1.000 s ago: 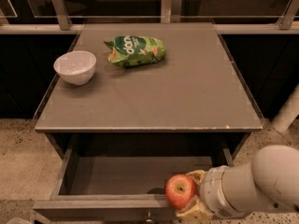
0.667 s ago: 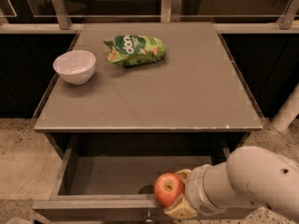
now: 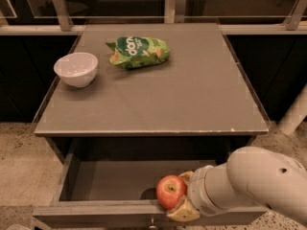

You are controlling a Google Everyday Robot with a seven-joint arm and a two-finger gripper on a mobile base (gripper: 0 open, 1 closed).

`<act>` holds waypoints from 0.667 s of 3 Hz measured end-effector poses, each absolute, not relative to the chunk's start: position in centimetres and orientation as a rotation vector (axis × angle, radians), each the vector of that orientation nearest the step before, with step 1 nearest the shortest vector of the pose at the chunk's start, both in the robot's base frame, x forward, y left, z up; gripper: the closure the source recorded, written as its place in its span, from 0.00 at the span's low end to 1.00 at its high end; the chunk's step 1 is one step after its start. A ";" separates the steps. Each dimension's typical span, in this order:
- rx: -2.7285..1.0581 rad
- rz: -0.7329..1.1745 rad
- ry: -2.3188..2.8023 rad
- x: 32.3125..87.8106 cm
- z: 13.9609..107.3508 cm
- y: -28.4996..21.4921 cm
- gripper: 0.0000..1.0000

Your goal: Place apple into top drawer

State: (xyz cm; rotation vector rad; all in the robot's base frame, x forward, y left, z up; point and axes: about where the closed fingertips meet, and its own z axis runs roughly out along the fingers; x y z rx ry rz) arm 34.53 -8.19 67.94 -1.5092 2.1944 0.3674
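The small red-orange apple (image 3: 170, 191) sits between the fingers of my gripper (image 3: 181, 195), which is shut on it. The gripper reaches in from the lower right on a thick white arm. It holds the apple just above the front edge of the open top drawer (image 3: 105, 178), right of the drawer's middle. The drawer is pulled out below the tabletop and its grey-brown inside is bare. A small metal knob (image 3: 152, 221) shows on its front panel at the bottom edge.
A white bowl (image 3: 76, 68) stands at the tabletop's left. A green chip bag (image 3: 139, 51) lies at the back middle. The grey tabletop (image 3: 192, 95) overhangs the drawer's rear. A metal rail runs behind the table. A white post (image 3: 295, 114) stands at right.
My gripper has carried the apple to the left and slightly down, along the drawer's front edge. The bowl and chip bag have not moved.
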 end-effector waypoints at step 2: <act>-1.484 0.375 2.207 36.3 68.4 -7.6 1.00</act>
